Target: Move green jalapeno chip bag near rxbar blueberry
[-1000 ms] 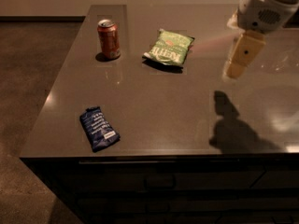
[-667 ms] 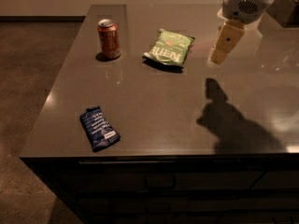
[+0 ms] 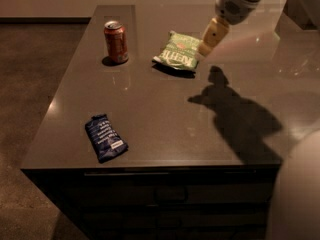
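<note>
The green jalapeno chip bag (image 3: 178,54) lies flat on the dark tabletop at the back middle, its lettering facing me. The rxbar blueberry (image 3: 105,137), a dark-blue wrapper with white text, lies near the front left edge, far from the bag. My gripper (image 3: 206,47) comes in from the upper right with tan fingers pointing down, just right of the bag's right edge and above the table. Nothing is held in it.
A red soda can (image 3: 116,41) stands upright at the back left, left of the bag. The arm's shadow (image 3: 235,116) falls on the table's right half. The table's front edge (image 3: 150,168) has drawers below it. A pale rounded robot part (image 3: 297,194) fills the lower right corner.
My gripper has moved left and a little farther back across the table, from the right side to right beside the chip bag. The bag, bar and can have not moved.
</note>
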Robot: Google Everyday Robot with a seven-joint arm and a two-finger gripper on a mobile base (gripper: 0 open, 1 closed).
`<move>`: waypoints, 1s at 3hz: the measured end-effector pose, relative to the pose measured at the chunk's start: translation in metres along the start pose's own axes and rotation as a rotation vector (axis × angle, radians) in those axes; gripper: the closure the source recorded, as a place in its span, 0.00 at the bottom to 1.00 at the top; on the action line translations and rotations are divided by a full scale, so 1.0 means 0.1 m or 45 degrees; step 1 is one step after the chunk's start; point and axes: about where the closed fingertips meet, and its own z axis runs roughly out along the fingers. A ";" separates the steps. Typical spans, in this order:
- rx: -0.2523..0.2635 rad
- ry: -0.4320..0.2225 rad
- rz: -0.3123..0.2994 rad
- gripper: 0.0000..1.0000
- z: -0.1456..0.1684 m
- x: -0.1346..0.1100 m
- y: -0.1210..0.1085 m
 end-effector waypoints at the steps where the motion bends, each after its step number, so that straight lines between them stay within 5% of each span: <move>1: -0.017 -0.029 0.116 0.00 0.30 -0.15 -0.06; 3: -0.051 -0.013 0.272 0.00 0.86 -0.30 -0.07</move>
